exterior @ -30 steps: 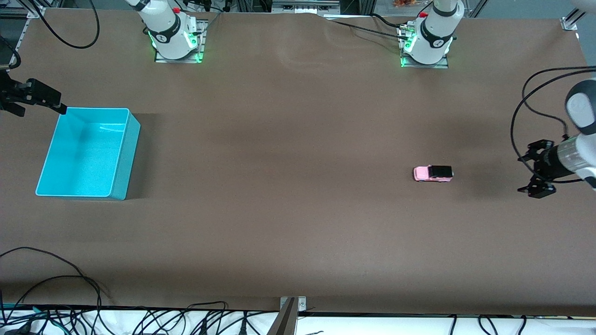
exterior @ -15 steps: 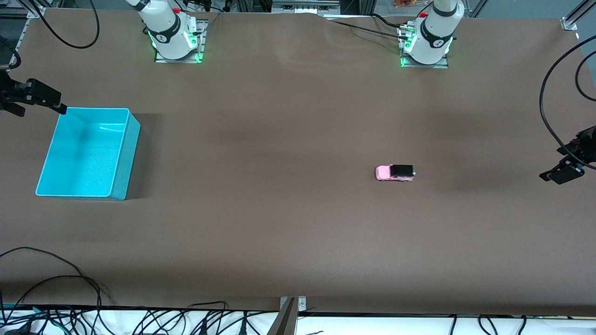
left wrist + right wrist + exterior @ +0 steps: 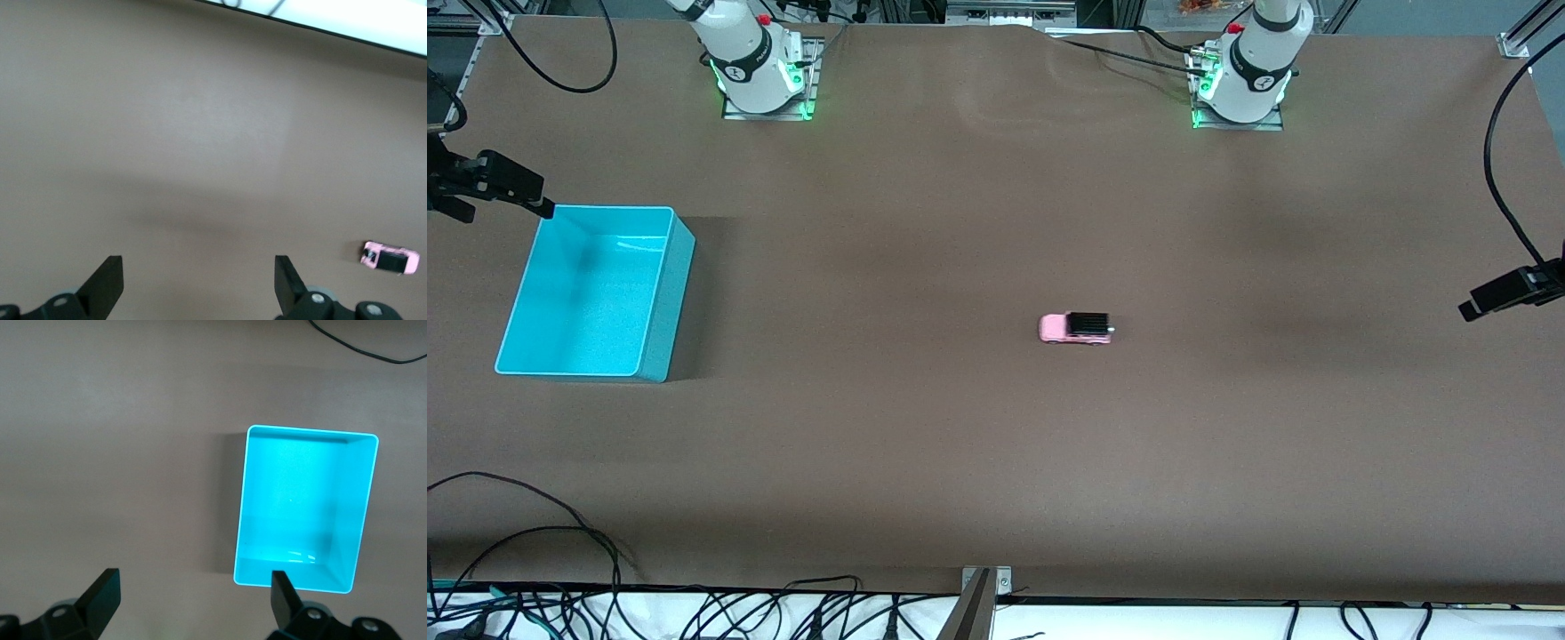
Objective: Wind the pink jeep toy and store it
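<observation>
Risk: small pale pink jeep toy with black roof (image 3: pixel 1075 328), mid-table, may stop short of the turquoise plastic bin (image 3: pixel 596 292); left gripper (image 3: pixel 199 280) and right gripper (image 3: pixel 193 593), both spread empty, wait at table ends.

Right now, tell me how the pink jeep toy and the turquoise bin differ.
The pink jeep toy is tiny, pale pink with a black roof; the turquoise bin is far larger and one solid color. The jeep sits near the middle of the table; the bin sits at the right arm's end. The jeep is a closed boxy car body; the bin is an open-topped box with nothing in it. Both rest on the table, untouched by either end effector.
</observation>
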You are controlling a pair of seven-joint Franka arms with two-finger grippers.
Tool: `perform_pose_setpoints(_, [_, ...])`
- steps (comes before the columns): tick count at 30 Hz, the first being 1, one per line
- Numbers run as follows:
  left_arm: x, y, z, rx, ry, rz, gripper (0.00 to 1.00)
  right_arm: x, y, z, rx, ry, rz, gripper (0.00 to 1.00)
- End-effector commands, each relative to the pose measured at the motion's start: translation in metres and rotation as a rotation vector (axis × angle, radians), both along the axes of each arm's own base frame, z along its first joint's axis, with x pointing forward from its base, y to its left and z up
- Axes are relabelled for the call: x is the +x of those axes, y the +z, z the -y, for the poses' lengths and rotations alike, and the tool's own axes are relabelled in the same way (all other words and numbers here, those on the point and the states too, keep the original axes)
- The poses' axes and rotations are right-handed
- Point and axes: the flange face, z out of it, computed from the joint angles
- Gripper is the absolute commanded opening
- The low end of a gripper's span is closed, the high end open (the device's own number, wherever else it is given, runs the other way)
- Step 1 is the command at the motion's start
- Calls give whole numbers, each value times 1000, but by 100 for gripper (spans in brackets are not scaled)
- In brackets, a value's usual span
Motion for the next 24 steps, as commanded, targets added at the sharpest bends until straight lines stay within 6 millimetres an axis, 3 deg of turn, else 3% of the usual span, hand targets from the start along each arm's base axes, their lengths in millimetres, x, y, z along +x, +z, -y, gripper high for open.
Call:
perform_pose_setpoints(1, [-6, 23, 18, 14, -92, 13, 100, 3, 6, 1, 19, -2, 7, 100])
perform_pose_setpoints(3, [-12, 33, 23, 11, -101, 28, 100, 3, 6, 1, 19, -2, 7, 100])
perform_pose_setpoints(10, [-14, 20, 38, 18, -129, -3, 100, 3, 5, 0, 17, -3, 6, 100])
perform_pose_setpoints(15, [-19, 8, 49, 119, -170, -41, 100, 3, 5, -1, 17, -2, 4, 100])
perform_pose_setpoints(24, [-34, 4, 32, 58, -128, -30, 100, 3, 5, -2, 17, -2, 4, 100])
